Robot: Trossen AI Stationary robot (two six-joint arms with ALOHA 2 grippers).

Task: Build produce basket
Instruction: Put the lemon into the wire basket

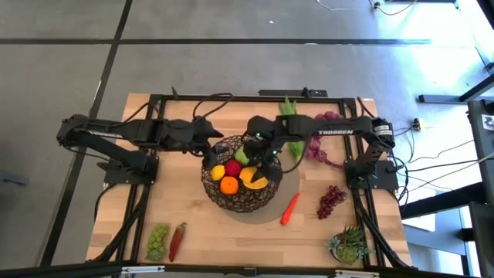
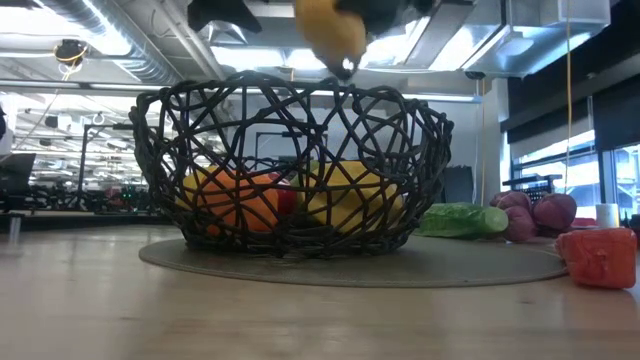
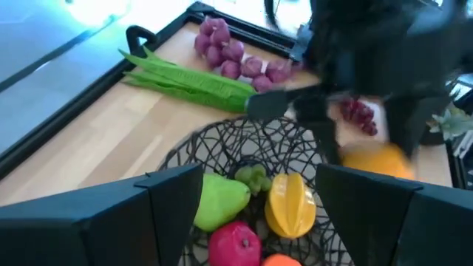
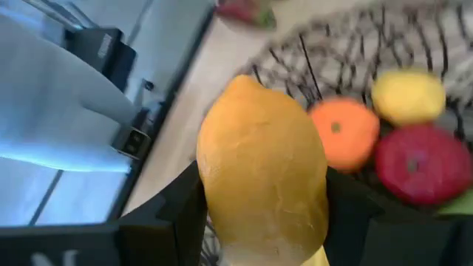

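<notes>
The basket (image 1: 241, 185) is sitting on a mat (image 1: 289, 202) at the table's (image 1: 193, 232) middle, with an orange (image 1: 229, 185), an apple (image 1: 233, 168) and a lemon (image 1: 218, 172) lying inside. The right gripper (image 1: 266, 164) is holding a mango (image 4: 262, 174) above the basket's right side. The left gripper (image 1: 218, 144) is hovering open just behind its left rim. A carrot (image 1: 289, 208) is lying right of the basket, grapes (image 1: 331, 200) farther right.

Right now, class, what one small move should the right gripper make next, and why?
Probably lower a little and then open. The right gripper holds the mango above the basket, which already holds an orange and other fruit, so releasing from this height might make it bounce out.
</notes>
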